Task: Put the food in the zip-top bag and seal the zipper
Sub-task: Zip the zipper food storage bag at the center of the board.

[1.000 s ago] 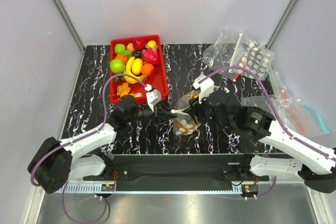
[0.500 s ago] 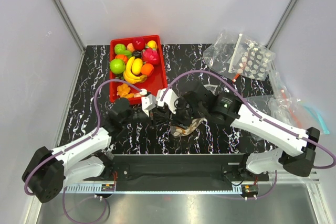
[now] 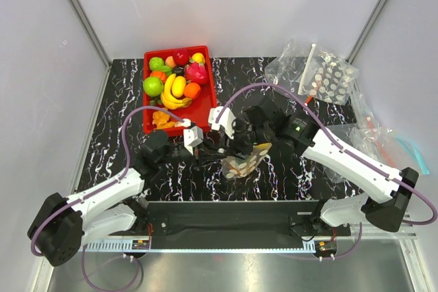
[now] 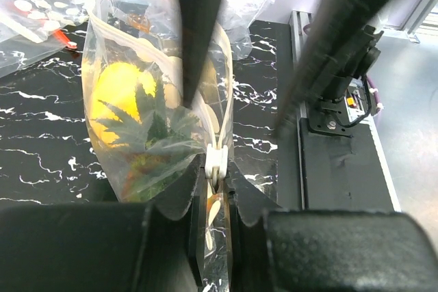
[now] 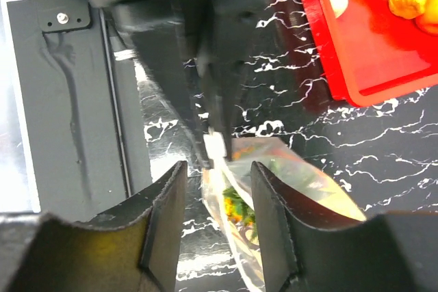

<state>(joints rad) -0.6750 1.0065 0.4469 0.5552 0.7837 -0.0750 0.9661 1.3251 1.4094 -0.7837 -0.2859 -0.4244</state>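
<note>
Top external: both arms are meeting at the middle of the black marbled tabletop [image 3: 116, 121], close to its near edge. The zip-top bag [image 3: 245, 162] is hanging from the left claw between them, with food already inside it.

- The left claw [image 3: 203, 154] is pinching 1 end of the bag's top edge. In the left wrist view its 2 fingers are nearly together, with only the plastic between them. It is likely acting as an anchor so the bag is not dragging.
- The right claw [image 3: 236, 143] is facing it. In the right wrist view its fingers are standing apart, straddling the bag's corner just past the white tab [image 5: 214, 147]. It is not visibly clamping anything.
- The pineapple [image 4: 126, 94] is sitting well inside the bag, green leaves toward the zipper [image 4: 215, 143]. It looks clear of the seal line.
- I am judging that the sealing step is under way. I cannot tell how much of the strip is closed.
- Room: the red tray [image 3: 203, 107] is sitting just beyond the left claw, and the spare bags [image 3: 321, 76] are lying well apart at the far right. Bare tabletop is showing to the right of the bag. The near edge is tight.
</note>
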